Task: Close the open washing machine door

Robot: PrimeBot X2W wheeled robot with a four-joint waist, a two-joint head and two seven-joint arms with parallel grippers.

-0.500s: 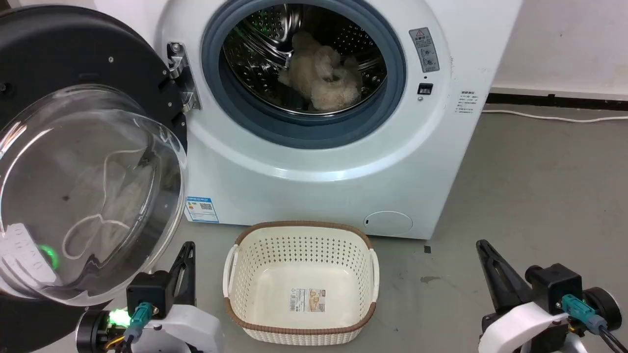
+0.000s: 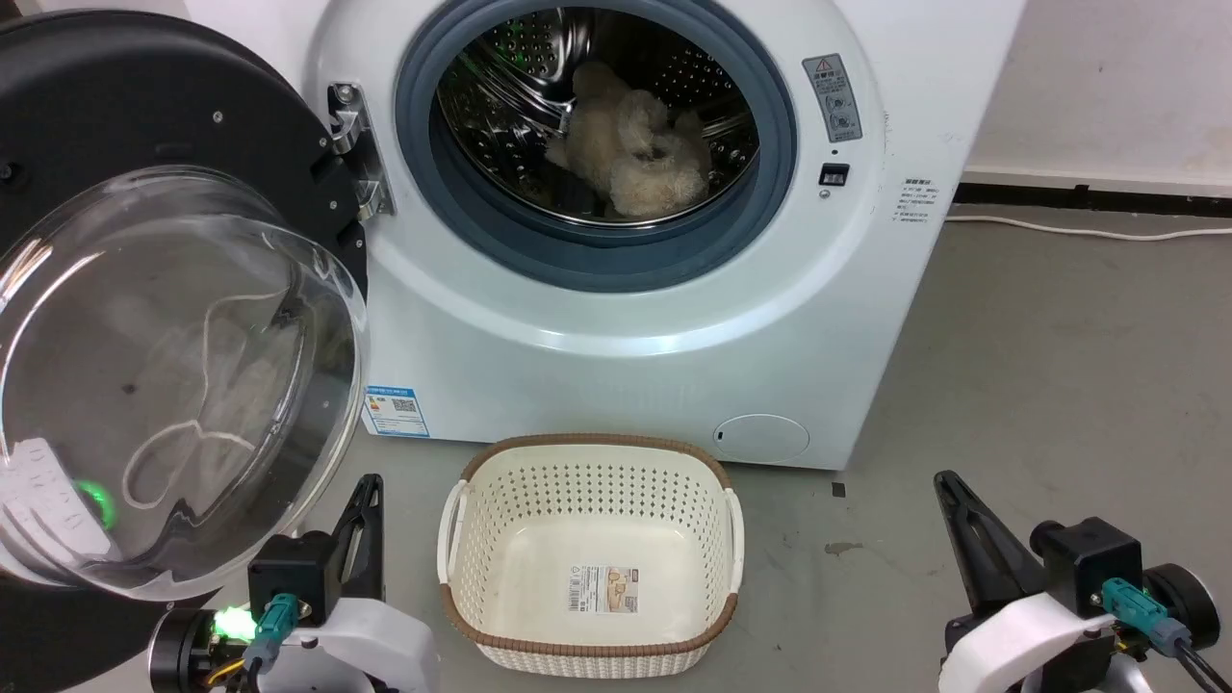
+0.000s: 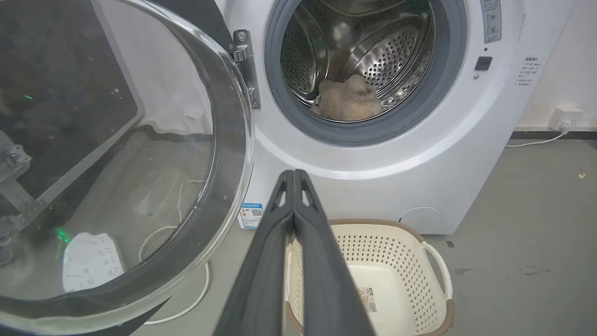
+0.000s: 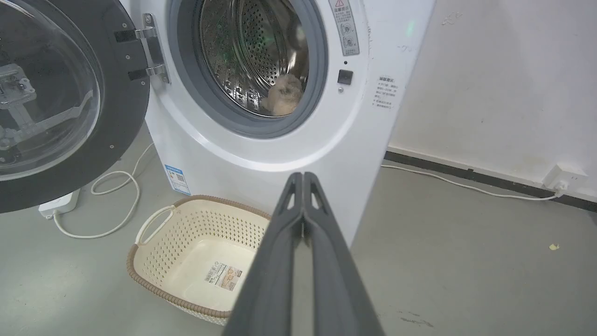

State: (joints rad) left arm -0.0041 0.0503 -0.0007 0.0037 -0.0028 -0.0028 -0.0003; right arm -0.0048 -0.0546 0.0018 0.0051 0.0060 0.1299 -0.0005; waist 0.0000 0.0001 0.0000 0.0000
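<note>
The white washing machine (image 2: 654, 327) stands ahead with its steel drum exposed and a beige fluffy item (image 2: 630, 154) inside. Its round black-framed door (image 2: 173, 375) hangs wide open at the left on a metal hinge (image 2: 351, 144), the clear glass bowl bulging toward me. My left gripper (image 2: 371, 486) is shut and empty, low at the left just below the door's rim. My right gripper (image 2: 948, 481) is shut and empty, low at the right, well away from the door. The same door (image 3: 116, 154) (image 4: 60, 93) and shut fingers (image 3: 291, 175) (image 4: 303, 177) appear in both wrist views.
A cream perforated laundry basket (image 2: 589, 553) sits on the grey floor in front of the washer, between my two arms. A white power strip (image 4: 58, 205) and cable lie behind the door. A cord runs along the wall (image 2: 1088, 231) at the right.
</note>
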